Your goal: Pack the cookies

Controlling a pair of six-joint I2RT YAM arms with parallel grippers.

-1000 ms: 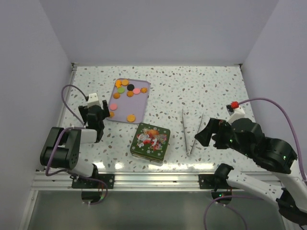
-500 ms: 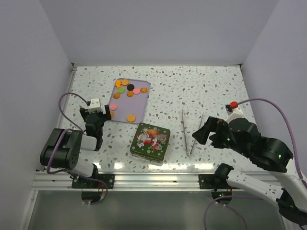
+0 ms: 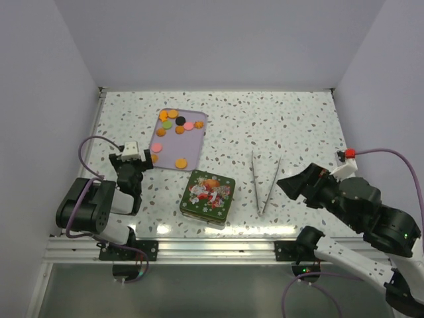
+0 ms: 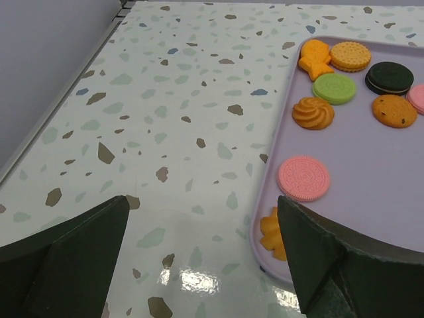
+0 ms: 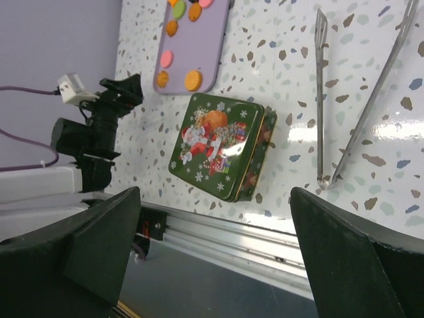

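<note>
Several cookies, mostly orange with pink, green and black ones, lie on a lilac tray at the back left. In the left wrist view a pink cookie and an orange swirl lie near the tray's left edge. My left gripper is open and empty, low over the table by the tray's near left corner. My right gripper is open and empty, raised to the right of the tongs.
A shut green Christmas tin sits near the front edge, in the middle. Metal tongs lie on the table to its right. White walls stand on three sides, and an aluminium rail runs along the front.
My right gripper has drawn back to the right, away from the tongs, with its jaws a little wider. My left gripper has shifted slightly towards the near edge.
</note>
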